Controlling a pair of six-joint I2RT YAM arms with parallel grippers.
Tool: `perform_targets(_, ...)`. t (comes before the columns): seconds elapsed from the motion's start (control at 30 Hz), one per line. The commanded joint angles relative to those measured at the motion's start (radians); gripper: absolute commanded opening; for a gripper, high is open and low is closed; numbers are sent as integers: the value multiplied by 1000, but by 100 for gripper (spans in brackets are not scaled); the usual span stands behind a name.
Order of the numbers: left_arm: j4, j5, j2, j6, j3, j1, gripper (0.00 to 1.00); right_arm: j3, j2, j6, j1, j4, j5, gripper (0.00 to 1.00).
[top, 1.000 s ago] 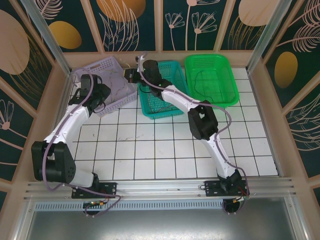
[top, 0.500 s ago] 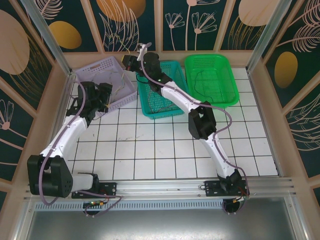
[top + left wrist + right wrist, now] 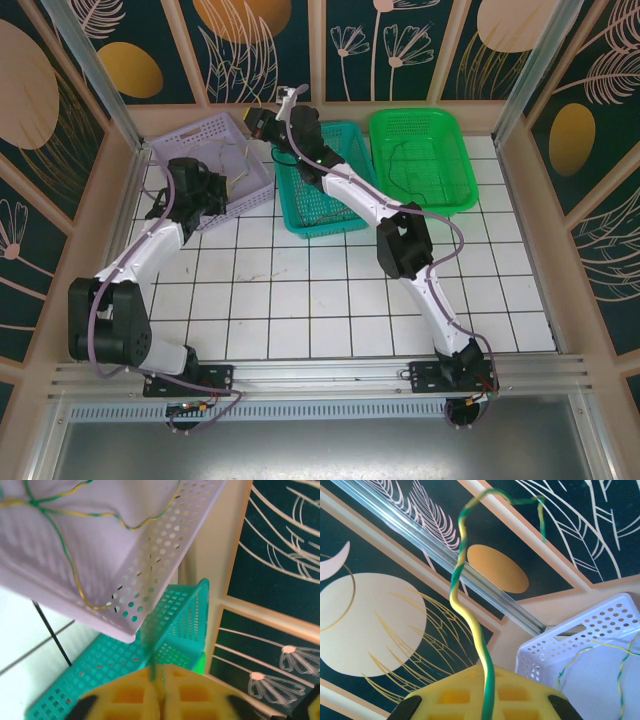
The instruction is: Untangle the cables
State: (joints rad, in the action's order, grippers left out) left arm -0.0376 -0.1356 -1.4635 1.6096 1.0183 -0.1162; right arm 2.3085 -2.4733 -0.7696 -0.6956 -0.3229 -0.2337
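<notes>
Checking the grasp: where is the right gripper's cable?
In the right wrist view, the green-yellow cable rises from the shut right gripper, beside the lilac basket's corner.

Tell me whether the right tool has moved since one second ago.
Yes. In the top view the right tool has shifted up the picture, from beside the teal basket's left rim toward the back wall.

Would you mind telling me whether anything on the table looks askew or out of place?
The lilac basket sits skewed to the tile lines, unlike the teal basket and green basket. A kinked green-yellow cable sticks out of the shut right gripper.
</notes>
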Motion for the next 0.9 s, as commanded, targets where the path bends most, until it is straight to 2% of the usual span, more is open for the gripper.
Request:
perform_targets(0.0,-121,48,-25,-260,139,-2,0,-14,38,25,-9,40,-44,0)
perform_targets(0.13,-349,38,-131,-606,285,2,0,61,-29,38,-5,149,-124,0)
perform_targets(0.23,-446,76,-176,-715,297,22,0,140,-108,33,-11,218,-206,0)
perform_targets(0.37,-418,144,-166,-728,240,50,0,143,-153,19,-29,222,-249,0)
perform_targets(0.53,-424,230,-212,-755,251,68,0,127,-190,-16,-42,234,-224,0)
perform_targets(0.87,-445,316,-357,-778,389,114,0,265,-304,-68,-30,282,-189,2)
